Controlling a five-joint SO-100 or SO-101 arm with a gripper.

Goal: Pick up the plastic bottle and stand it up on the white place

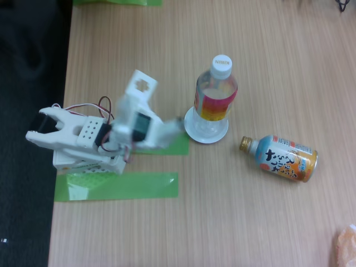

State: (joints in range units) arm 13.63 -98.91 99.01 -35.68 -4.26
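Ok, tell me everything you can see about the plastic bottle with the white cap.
The plastic bottle is clear and looks empty, with a white screw cap bearing small lettering and a label band in pink, orange and yellow around its upper body. It stands upright on the small round white plate, its base within the plate's rim, on the wooden table. Nothing else appears to touch it: the blurred white arm sits to its left in the fixed view, and the orange-and-blue bottle-can lies apart to its right.

The arm's front end (167, 130) is being smeared by motion blur, so the jaws' stance cannot be told; an orange thing (346, 245) is being cropped by the fixed view's bottom-right corner
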